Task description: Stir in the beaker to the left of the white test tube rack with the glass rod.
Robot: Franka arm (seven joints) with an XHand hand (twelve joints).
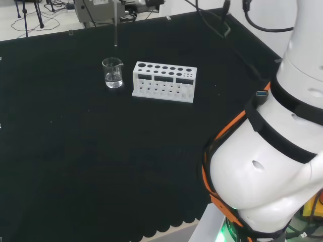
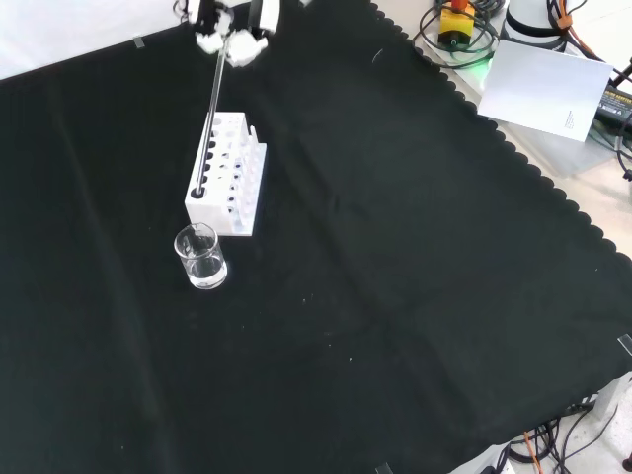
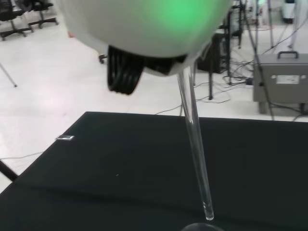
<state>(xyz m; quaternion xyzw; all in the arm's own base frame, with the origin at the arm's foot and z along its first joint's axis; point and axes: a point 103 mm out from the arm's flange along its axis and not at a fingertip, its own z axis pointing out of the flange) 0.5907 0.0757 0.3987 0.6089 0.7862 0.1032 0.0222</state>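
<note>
A clear glass beaker (image 1: 112,73) stands on the black cloth just left of the white test tube rack (image 1: 164,81) in the head view. The hand (image 2: 233,30) is high above them at the front view's top, shut on the upper end of the glass rod (image 2: 209,123). The rod (image 1: 115,27) hangs nearly upright, its lower tip in the air a little above the beaker's rim. In the wrist view the rod (image 3: 196,149) slants down from the blurred white hand (image 3: 144,29), and its tip ends just over the beaker's rim (image 3: 202,227). The beaker (image 2: 200,257) stands in front of the rack (image 2: 228,178) in the front view.
The arm's white links (image 1: 272,151) take up the head view's right side. A white sheet (image 2: 548,89) and cables lie beyond the cloth's scalloped edge at the front view's upper right. A grey case (image 1: 96,10) stands behind the bench.
</note>
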